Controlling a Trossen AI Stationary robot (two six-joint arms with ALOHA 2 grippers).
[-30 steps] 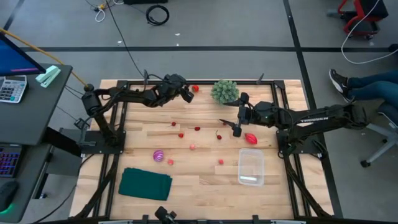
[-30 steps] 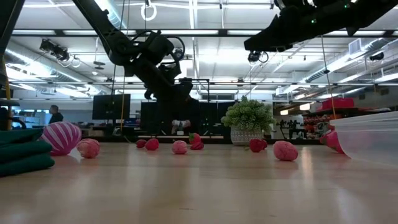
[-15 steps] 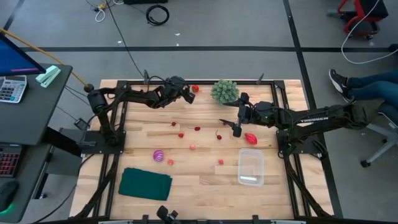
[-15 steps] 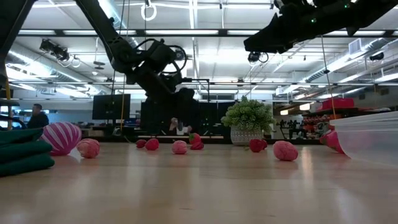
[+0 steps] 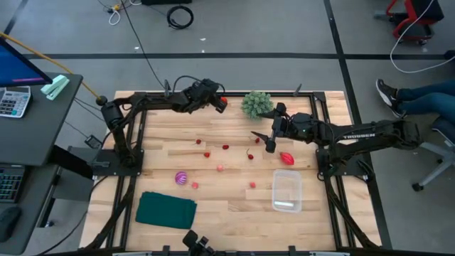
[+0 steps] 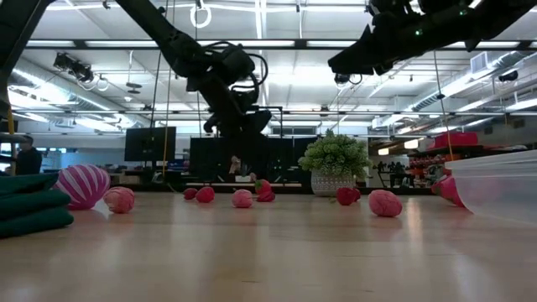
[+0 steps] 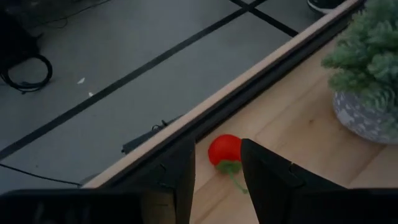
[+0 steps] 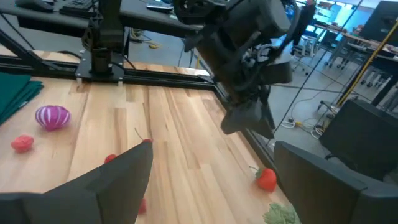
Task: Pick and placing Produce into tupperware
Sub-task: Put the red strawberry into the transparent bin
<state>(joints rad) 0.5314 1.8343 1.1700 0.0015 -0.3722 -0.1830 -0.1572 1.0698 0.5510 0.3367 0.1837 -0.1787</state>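
My left gripper is open at the table's far edge. In its wrist view its fingers stand on either side of a small red piece with a green stem, which lies on the wood without touching them. My right gripper hangs open, raised over the table's middle, right of several small red berries. The larger red piece lies just near of it. The purple-striped ball rests left of centre. The clear tupperware stands toward the near right.
A green bushy plant in a pot stands at the far edge, between the two grippers. A dark green folded cloth lies at the near left. A dark metal frame runs around the table. Bare wood shows along the near edge.
My left gripper has moved toward the table's far edge and a little to the right, coming over the red piece by the far rail. My right gripper has stayed almost where it was.
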